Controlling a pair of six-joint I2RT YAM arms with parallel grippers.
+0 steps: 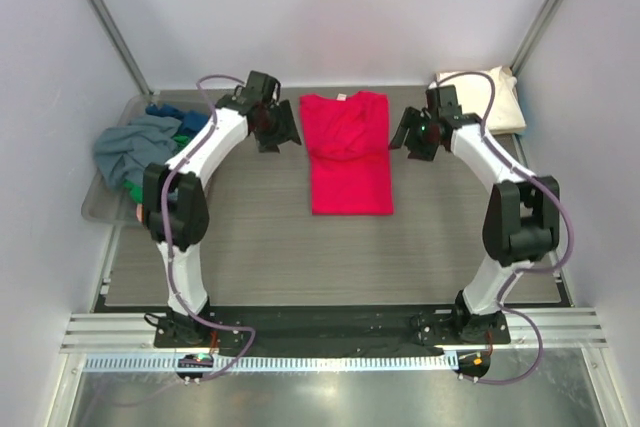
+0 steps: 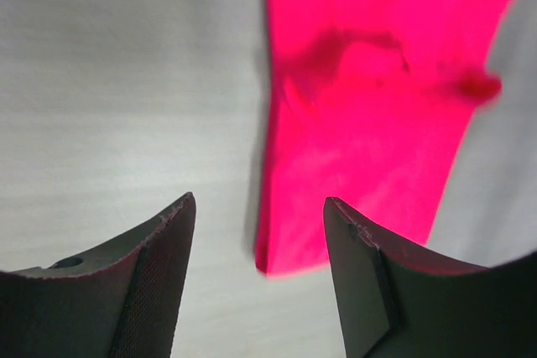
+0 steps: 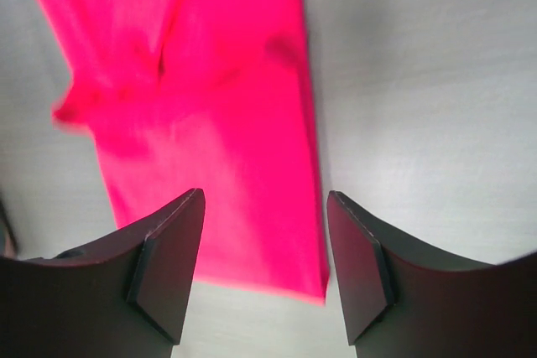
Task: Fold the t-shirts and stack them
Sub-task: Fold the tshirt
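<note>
Left tool (image 2: 258,203): fingers spread wide, nothing held, hovering over the worktop (image 1: 300,257) just beside the left edge of the red shirt (image 1: 348,152). Right tool (image 3: 264,194): likewise wide open and empty, above the red shirt's right edge. Red shirt: flat at worktop centre, folded to a long narrow panel, collar at the far end. Cream shirt (image 1: 495,97): folded square, far right corner. Grey shirt (image 1: 135,145): crumpled among other coloured cloth in the bin (image 1: 95,209) at the left side.
</note>
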